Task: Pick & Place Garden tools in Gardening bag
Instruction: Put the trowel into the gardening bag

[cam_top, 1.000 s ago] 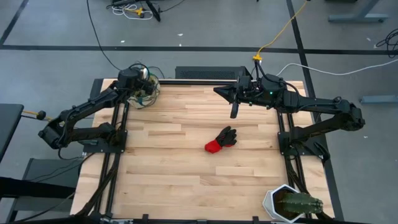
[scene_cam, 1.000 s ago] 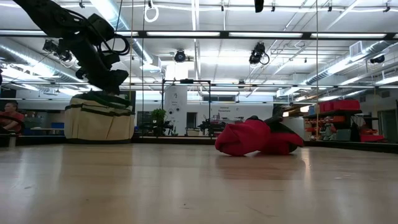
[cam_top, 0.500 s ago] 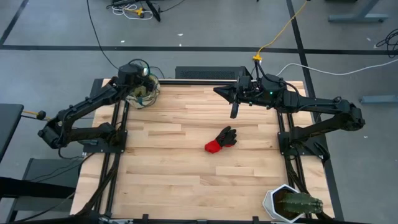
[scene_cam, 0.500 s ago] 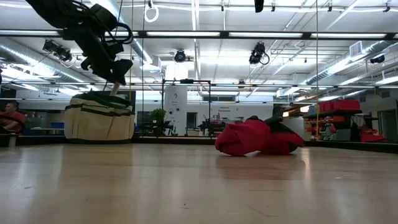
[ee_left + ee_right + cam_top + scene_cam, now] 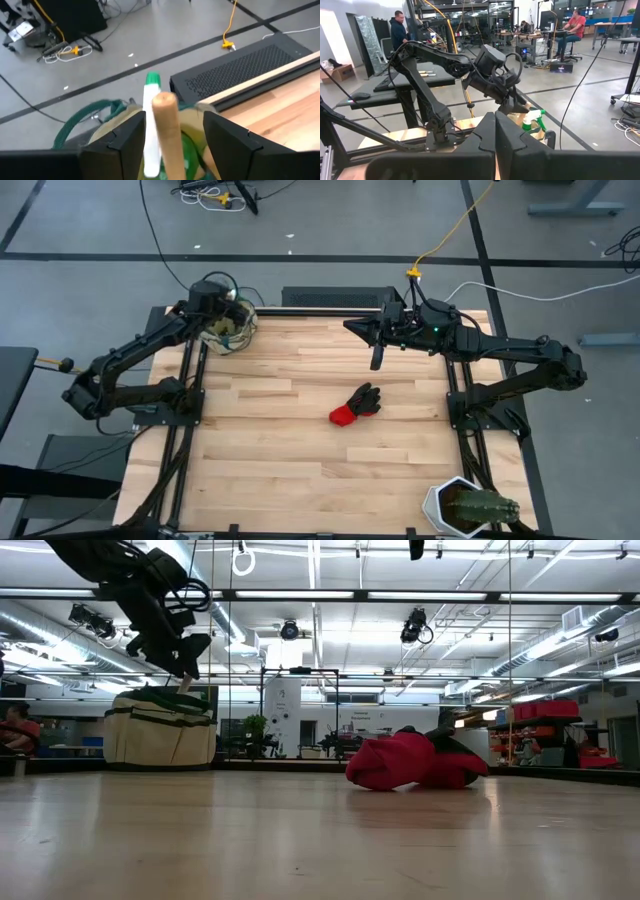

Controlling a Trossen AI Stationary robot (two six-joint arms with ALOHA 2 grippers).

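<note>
The beige gardening bag (image 5: 228,328) (image 5: 160,730) stands at the table's far left corner. A wooden tool handle (image 5: 165,130) and the green-topped spray bottle (image 5: 152,85) stick up out of it. My left gripper (image 5: 175,117) (image 5: 190,668) hovers open just above the bag, one finger on either side of the handle without touching it. The red-and-black glove (image 5: 356,403) (image 5: 415,760) lies flat mid-table. My right gripper (image 5: 376,363) (image 5: 495,135) waits shut, high over the far middle of the table, holding nothing.
A white pot with a green cactus (image 5: 470,508) stands at the table's near right corner. Bare wood lies between the glove and the bag. A black box (image 5: 240,70) sits just beyond the far edge. People stand and sit in the room behind.
My left gripper has risen a little off the bag's top. The wooden handle stays standing in the bag and now shows below the fingertips in the low view. Glove and right arm have kept still.
</note>
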